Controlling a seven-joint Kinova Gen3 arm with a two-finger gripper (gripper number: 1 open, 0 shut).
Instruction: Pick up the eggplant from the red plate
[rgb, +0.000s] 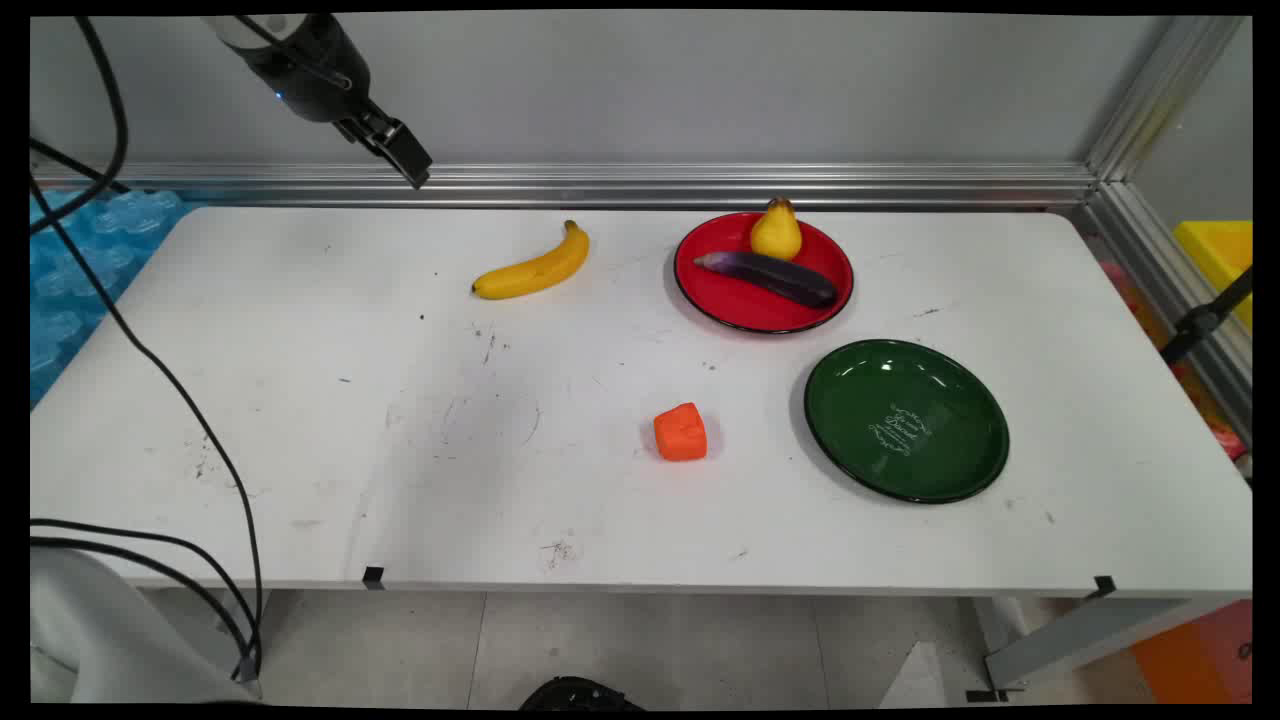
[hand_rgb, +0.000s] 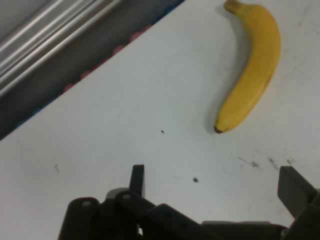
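Fingers (hand_rgb: 292, 187) spread wide, empty, banana (hand_rgb: 251, 70) beyond, well apart

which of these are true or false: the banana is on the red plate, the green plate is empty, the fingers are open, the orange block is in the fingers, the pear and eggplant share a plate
1. The banana is on the red plate. False: it lies on the bare table, left of that plate.
2. The green plate is empty. True.
3. The fingers are open. True: the hand view shows a wide gap between them, with nothing in it.
4. The orange block is in the fingers. False: it sits on the table, left of the green plate, far from the gripper.
5. The pear and eggplant share a plate. True: both are on the red plate.
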